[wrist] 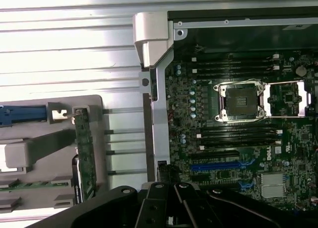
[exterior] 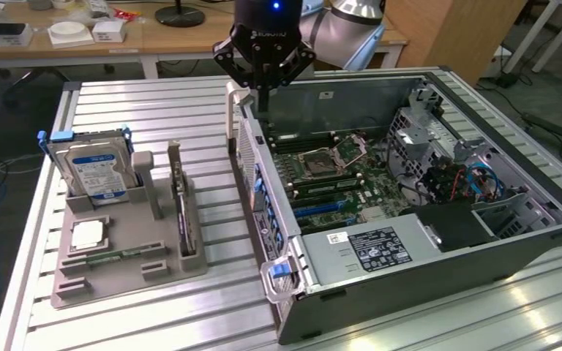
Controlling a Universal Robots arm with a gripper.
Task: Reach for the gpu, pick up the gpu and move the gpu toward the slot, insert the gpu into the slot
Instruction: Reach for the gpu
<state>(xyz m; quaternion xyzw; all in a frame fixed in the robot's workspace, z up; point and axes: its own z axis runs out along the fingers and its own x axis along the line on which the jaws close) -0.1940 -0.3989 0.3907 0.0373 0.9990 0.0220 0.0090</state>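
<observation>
Hand: clenched, empty, over the computer case edge
Gpu: upright in grey holder, well apart
Risk: a clenched hand would likely knock the card over, not straddle it

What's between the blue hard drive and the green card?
A gray upright post stands between the hard drive and the gpu, in the exterior view.
</observation>
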